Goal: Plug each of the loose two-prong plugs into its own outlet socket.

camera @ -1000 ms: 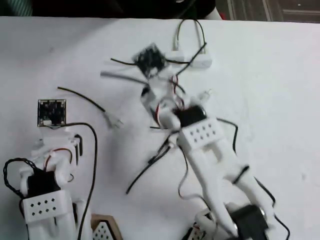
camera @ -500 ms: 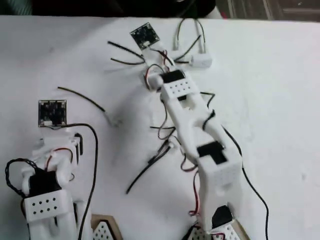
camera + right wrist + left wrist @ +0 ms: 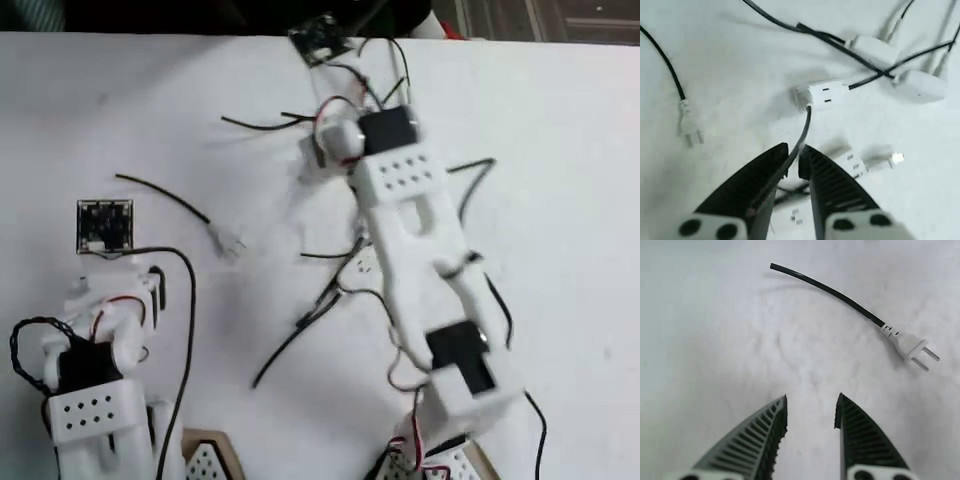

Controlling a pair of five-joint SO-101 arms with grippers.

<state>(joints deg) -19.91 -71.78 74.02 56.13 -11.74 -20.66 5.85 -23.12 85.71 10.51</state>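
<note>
Grips black cord (image 3: 805, 126) in right gripper (image 3: 794, 147), fingers pinched on it, just short of outlet socket (image 3: 822, 95). Counting 3 such sockets with slots showing, 2 more white blocks (image 3: 872, 50) just past them under crossing cables, 1 blurred white piece (image 3: 860, 162) near them. 1 loose two-prong plug (image 3: 907, 344) well apart from socket. Left gripper (image 3: 812, 397) spread, empty, plug between it and socket.

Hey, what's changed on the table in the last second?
The right arm stretched out toward the far edge of the table; the right gripper is shut on a black cord. The left arm, the open left gripper and the loose plug near it stayed put.
</note>
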